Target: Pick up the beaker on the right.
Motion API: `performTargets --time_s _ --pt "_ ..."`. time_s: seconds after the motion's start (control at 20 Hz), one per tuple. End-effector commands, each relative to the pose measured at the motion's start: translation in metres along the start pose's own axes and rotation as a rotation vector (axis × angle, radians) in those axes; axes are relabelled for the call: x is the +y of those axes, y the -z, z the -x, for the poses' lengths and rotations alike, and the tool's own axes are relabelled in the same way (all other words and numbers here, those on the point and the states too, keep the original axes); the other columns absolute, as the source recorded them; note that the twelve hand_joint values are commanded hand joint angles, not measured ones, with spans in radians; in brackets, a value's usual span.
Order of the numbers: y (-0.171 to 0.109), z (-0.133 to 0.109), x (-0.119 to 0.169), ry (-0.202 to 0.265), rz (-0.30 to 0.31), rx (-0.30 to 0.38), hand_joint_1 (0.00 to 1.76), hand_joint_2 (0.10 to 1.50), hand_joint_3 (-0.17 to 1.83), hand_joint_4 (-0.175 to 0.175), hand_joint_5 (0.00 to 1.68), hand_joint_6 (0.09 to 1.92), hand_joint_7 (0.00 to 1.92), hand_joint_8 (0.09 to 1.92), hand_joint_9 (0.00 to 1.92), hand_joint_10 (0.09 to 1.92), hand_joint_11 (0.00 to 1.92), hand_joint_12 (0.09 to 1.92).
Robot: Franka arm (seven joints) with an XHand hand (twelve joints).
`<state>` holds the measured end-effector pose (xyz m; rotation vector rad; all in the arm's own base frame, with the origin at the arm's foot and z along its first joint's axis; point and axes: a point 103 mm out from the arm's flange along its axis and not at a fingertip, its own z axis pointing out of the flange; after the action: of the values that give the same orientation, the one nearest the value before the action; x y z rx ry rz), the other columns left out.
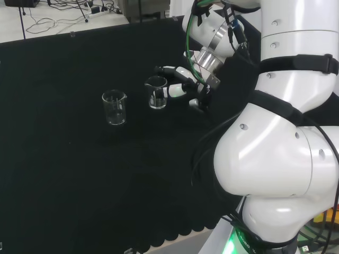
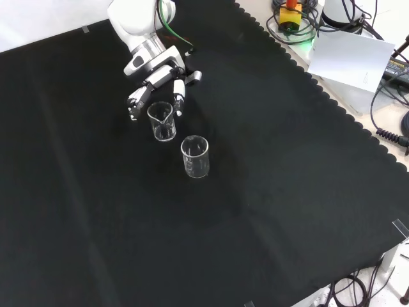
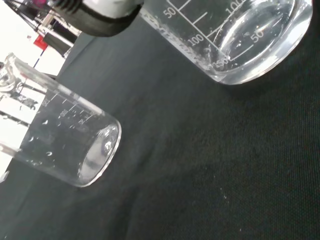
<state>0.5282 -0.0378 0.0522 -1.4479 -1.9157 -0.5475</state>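
Wrist view. Two clear glass beakers on black cloth, both upright on it, well apart. Near beaker: round thick base, printed graduation marks up its wall, small droplets or bubbles on the glass. Far beaker: graduation marks, pouring lip at its rim, droplets inside. Blurred black-and-white part of the hand beside the near beaker; contact with the glass cannot be judged.
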Motion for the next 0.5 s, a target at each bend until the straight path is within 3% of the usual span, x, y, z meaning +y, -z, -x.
performTargets --time_s 0.05,0.5 --pt "-0.003 -0.002 -0.0002 0.025 -0.036 0.015 0.88 0.83 -0.17 -0.046 0.46 0.09 0.28 0.7 0.34 0.63 0.0 1.29" --pt "-0.0078 -0.0016 -0.0014 0.025 0.004 0.026 0.96 0.85 -0.17 -0.046 0.55 0.1 0.38 0.73 0.42 0.61 0.0 1.33"
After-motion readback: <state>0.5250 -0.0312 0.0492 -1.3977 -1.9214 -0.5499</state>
